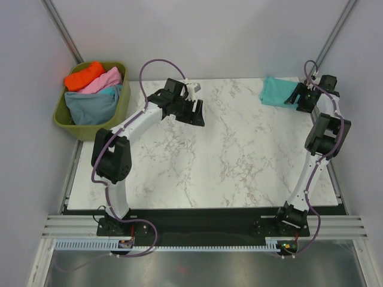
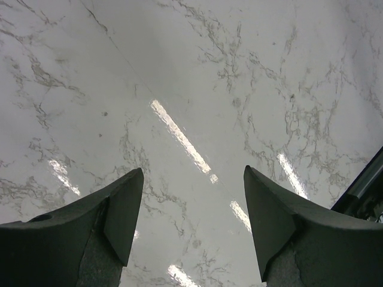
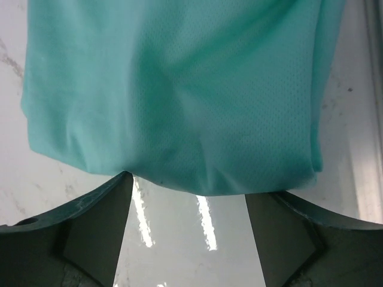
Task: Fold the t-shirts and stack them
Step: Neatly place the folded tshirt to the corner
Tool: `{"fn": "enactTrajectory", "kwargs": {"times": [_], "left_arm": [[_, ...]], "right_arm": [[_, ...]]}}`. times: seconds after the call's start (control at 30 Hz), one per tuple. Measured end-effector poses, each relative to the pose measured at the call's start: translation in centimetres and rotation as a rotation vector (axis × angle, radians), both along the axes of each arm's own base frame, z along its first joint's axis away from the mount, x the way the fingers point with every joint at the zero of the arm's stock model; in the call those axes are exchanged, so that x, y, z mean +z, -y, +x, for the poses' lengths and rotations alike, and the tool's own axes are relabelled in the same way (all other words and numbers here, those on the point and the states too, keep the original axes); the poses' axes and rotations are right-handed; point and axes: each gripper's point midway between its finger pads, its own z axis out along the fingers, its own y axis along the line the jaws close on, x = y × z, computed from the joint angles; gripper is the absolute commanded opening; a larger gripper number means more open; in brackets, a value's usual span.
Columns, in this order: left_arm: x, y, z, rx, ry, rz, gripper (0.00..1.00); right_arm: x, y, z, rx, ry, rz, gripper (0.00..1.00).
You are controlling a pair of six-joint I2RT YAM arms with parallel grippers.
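Note:
A folded teal-green t-shirt lies at the far right corner of the marble table. In the right wrist view it fills the upper frame, its near edge just ahead of the fingertips. My right gripper is open beside the shirt, nothing between the jaws. My left gripper is open and empty above bare marble near the middle of the table. An orange tee, a pink tee, a light teal tee and a slate blue-grey tee lie heaped in the tub.
The olive-green plastic tub stands off the table's far left corner. Grey walls close in on both sides. The table's right edge runs beside the folded shirt.

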Motion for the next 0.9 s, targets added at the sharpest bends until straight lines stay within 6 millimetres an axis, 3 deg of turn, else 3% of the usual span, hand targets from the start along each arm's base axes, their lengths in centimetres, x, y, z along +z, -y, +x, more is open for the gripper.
{"fn": "enactTrajectory", "kwargs": {"times": [0.3,0.47,0.6,0.67,0.9], "left_arm": [[-0.5,0.1,-0.4,-0.003,-0.008,0.012,0.76],[-0.5,0.2,-0.5,-0.006,-0.008,0.013,0.76],[-0.5,0.3,-0.5,-0.006,-0.008,0.012,0.76],[-0.5,0.3,-0.5,-0.007,-0.009,0.011,0.76],[-0.4,0.4,-0.6,-0.010,-0.016,0.002,0.76]], "right_arm": [[-0.3,2.8,1.8,-0.042,0.034,-0.099,0.84],[-0.3,2.6,1.5,-0.020,0.044,-0.096,0.84],[0.7,-0.7,-1.6,0.047,0.011,0.016,0.84],[2.4,-3.0,-2.7,0.087,0.017,0.083,0.84],[10.7,-11.5,-0.7,0.248,0.193,0.249,0.86]]}}
